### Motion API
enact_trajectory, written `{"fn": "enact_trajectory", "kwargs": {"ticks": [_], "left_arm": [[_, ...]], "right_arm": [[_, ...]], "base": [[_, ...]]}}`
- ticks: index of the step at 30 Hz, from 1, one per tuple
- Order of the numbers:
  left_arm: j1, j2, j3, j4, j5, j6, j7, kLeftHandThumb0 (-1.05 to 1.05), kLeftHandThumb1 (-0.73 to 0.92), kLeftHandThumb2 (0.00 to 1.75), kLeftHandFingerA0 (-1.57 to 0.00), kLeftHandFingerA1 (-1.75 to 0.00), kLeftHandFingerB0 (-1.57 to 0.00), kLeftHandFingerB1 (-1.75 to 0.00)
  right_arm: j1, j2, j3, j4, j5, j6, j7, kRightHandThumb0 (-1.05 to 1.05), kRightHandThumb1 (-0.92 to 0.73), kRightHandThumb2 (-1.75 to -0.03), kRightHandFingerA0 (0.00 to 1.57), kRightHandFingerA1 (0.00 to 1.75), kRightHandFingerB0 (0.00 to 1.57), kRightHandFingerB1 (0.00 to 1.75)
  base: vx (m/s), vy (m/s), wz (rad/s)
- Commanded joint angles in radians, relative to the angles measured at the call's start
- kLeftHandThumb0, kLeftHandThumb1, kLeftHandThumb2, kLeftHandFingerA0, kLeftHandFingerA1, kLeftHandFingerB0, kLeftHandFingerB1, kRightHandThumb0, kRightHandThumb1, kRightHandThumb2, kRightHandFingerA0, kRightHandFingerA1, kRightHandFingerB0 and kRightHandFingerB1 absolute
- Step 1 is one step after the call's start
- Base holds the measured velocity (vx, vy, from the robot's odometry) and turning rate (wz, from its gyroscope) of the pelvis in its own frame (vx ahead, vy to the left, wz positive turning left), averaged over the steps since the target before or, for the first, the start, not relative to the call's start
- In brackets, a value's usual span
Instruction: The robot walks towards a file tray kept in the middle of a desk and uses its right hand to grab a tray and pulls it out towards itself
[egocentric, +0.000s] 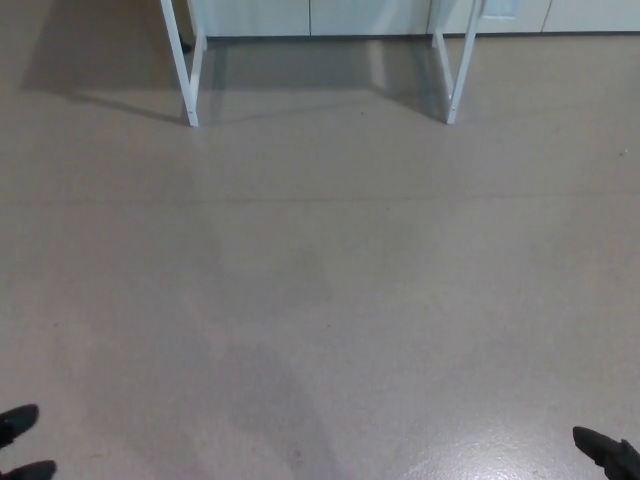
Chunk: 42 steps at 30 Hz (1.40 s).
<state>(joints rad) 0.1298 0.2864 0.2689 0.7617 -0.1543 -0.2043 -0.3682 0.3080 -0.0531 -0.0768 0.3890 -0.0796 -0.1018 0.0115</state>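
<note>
Both hands, left hand (22, 440) and right hand (608, 452), peek in low (grip state unclear).

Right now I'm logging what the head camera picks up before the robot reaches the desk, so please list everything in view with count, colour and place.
desk legs: two pairs, white, top of the picture, left and right; the desk top is out of frame
cabinet fronts: pale, along the top edge behind the legs; count unclear
floor: one, grey-beige, fills nearly the whole picture
file tray: none in view
left hand: one, black, bottom left corner, only fingertips show
right hand: one, black, bottom right corner, only partly in frame
</note>
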Motion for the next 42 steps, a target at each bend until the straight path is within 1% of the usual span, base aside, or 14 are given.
{"fn": "enact_trajectory", "kwargs": {"ticks": [1, 4, 6, 7, 19, 20, 22, 24, 26, 27, 28, 36, 37, 42], "left_arm": [[0.012, 0.029, -0.027, 0.007, 0.034, -0.073, -0.006, -0.41, 0.30, 0.60, -0.41, -0.50, -0.28, -0.42], [-0.010, 0.021, -0.039, 0.032, 0.044, -0.072, 0.014, -0.40, 0.30, 0.60, -0.42, -0.50, -0.29, -0.43], [-0.013, 0.025, -0.047, 0.047, 0.053, -0.081, 0.018, -0.43, 0.30, 0.61, -0.42, -0.51, -0.28, -0.44], [-0.015, 0.027, -0.049, 0.053, 0.056, -0.087, 0.019, -0.42, 0.30, 0.61, -0.43, -0.51, -0.28, -0.45], [0.024, 0.064, -0.026, 0.062, 0.033, -0.139, 0.004, -0.33, 0.34, 0.50, -0.47, -0.47, -0.32, -0.39], [0.033, 0.070, -0.024, 0.057, 0.033, -0.140, 0.002, -0.34, 0.34, 0.50, -0.47, -0.47, -0.32, -0.39], [0.033, 0.079, -0.019, 0.066, 0.031, -0.146, -0.007, -0.37, 0.34, 0.50, -0.47, -0.46, -0.32, -0.39], [0.037, 0.089, -0.017, 0.067, 0.034, -0.153, -0.008, -0.37, 0.34, 0.50, -0.47, -0.46, -0.31, -0.39], [0.038, 0.095, -0.014, 0.067, 0.028, -0.156, -0.017, -0.36, 0.35, 0.50, -0.44, -0.47, -0.29, -0.39], [0.047, 0.096, -0.009, 0.067, 0.023, -0.160, -0.018, -0.40, 0.30, 0.60, -0.42, -0.52, -0.27, -0.45], [0.058, 0.095, -0.001, 0.067, 0.016, -0.163, -0.022, -0.39, 0.31, 0.60, -0.41, -0.52, -0.27, -0.45], [0.050, 0.105, 0.014, 0.091, 0.012, -0.173, -0.037, -0.36, 0.32, 0.59, -0.39, -0.52, -0.25, -0.45], [0.049, 0.106, 0.015, 0.094, 0.014, -0.175, -0.035, -0.36, 0.33, 0.59, -0.39, -0.52, -0.25, -0.45], [0.020, 0.112, 0.008, 0.122, 0.026, -0.170, -0.024, -0.37, 0.31, 0.59, -0.42, -0.53, -0.27, -0.45]], "right_arm": [[0.005, -0.025, -0.001, 0.015, -0.003, -0.060, -0.007, -0.31, -0.52, -1.03, 0.28, 0.66, 0.09, 0.54], [0.000, -0.027, -0.005, 0.019, 0.004, -0.065, -0.006, -0.32, -0.52, -1.03, 0.30, 0.67, 0.09, 0.54], [0.007, -0.027, -0.001, 0.014, 0.002, -0.066, -0.008, -0.32, -0.66, -0.78, 0.31, 0.76, 0.13, 0.52], [0.009, -0.027, 0.002, 0.017, 0.001, -0.075, -0.004, -0.31, -0.52, -1.03, 0.31, 0.68, 0.09, 0.54], [-0.011, -0.014, 0.039, 0.067, -0.010, -0.092, -0.020, -0.29, -0.50, -1.02, 0.34, 0.71, 0.14, 0.57], [-0.007, -0.014, 0.046, 0.078, -0.016, -0.108, -0.023, -0.30, -0.64, -0.77, 0.32, 0.84, 0.16, 0.57], [-0.011, -0.015, 0.053, 0.093, -0.018, -0.114, -0.023, -0.30, -0.50, -1.02, 0.35, 0.72, 0.14, 0.57], [-0.018, -0.011, 0.057, 0.098, -0.015, -0.104, -0.026, -0.31, -0.64, -0.75, 0.32, 0.85, 0.16, 0.55], [-0.021, -0.008, 0.058, 0.098, -0.015, -0.096, -0.030, -0.29, -0.49, -1.01, 0.35, 0.72, 0.13, 0.57], [-0.014, -0.007, 0.061, 0.099, -0.016, -0.100, -0.029, -0.31, -0.64, -0.74, 0.32, 0.86, 0.16, 0.55], [-0.008, -0.008, 0.064, 0.105, -0.017, -0.109, -0.025, -0.29, -0.49, -1.00, 0.34, 0.71, 0.12, 0.56], [-0.018, -0.021, 0.081, 0.121, -0.026, -0.113, -0.024, -0.30, -0.50, -1.01, 0.33, 0.69, 0.11, 0.55], [-0.019, -0.019, 0.076, 0.127, -0.013, -0.120, -0.014, -0.29, -0.65, -0.74, 0.32, 0.77, 0.14, 0.52], [-0.046, -0.011, 0.072, 0.132, -0.010, -0.096, -0.018, -0.28, -0.51, -1.02, 0.37, 0.72, 0.14, 0.56]], "base": [[0.00, 0.000, 0.00], [0.00, 0.000, 0.00], [0.00, 0.000, 0.00], [0.00, 0.000, 0.00], [0.00, 0.000, 0.00], [0.00, 0.000, 0.00], [0.00, 0.000, 0.00], [0.04, -0.058, 0.01], [-0.04, 0.003, -0.01], [-0.09, -0.012, 0.31], [-0.10, -0.014, 0.34], [0.03, 0.091, -0.09], [0.18, 0.505, 0.11], [0.16, 0.277, -0.05]]}}
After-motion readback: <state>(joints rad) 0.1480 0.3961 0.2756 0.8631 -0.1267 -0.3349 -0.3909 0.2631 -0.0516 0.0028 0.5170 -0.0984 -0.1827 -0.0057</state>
